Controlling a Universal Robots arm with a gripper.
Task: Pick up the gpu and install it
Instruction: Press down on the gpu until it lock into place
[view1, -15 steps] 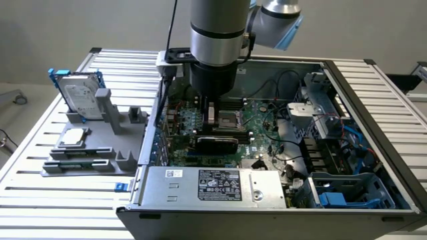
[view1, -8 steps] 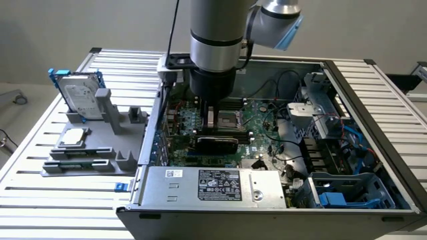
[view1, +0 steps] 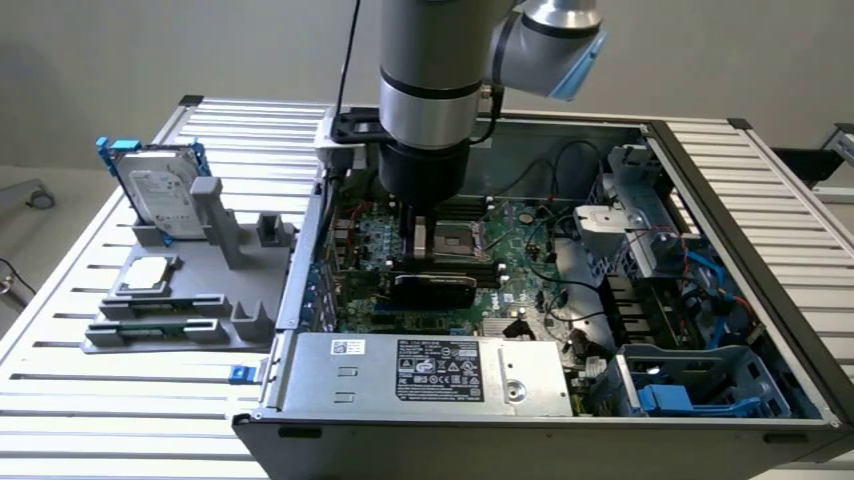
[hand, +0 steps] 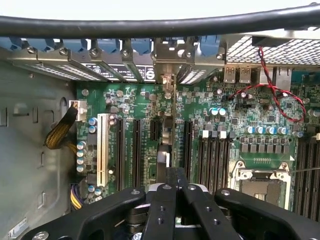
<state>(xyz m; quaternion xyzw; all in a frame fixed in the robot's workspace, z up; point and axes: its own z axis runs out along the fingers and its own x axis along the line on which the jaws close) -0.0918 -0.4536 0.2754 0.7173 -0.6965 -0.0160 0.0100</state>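
Note:
An open computer case (view1: 747, 200) lies on the slatted table, and the arm reaches down into it. The gpu (view1: 434, 290) is a black card standing on edge over the green motherboard (view1: 514, 235). My gripper (view1: 427, 262) is right above it and shut with nothing in it. In the wrist view the gpu (hand: 165, 150) appears edge-on as a thin strip between the black expansion slots (hand: 136, 150). Its silver bracket (hand: 167, 62) meets the case's rear slot openings. The black fingers (hand: 160, 210) of my gripper (hand: 172, 189) are pressed together. Whether the card sits fully in its slot is hidden.
A silver hard drive in a blue frame (view1: 167, 195) stands on a grey fixture (view1: 187, 300) at the exterior view's left. Inside the case are a power supply (view1: 427, 370), a CPU socket (hand: 262, 185), memory slots (hand: 212, 160), a white slot (hand: 103, 150) and red-black wires (hand: 272, 97).

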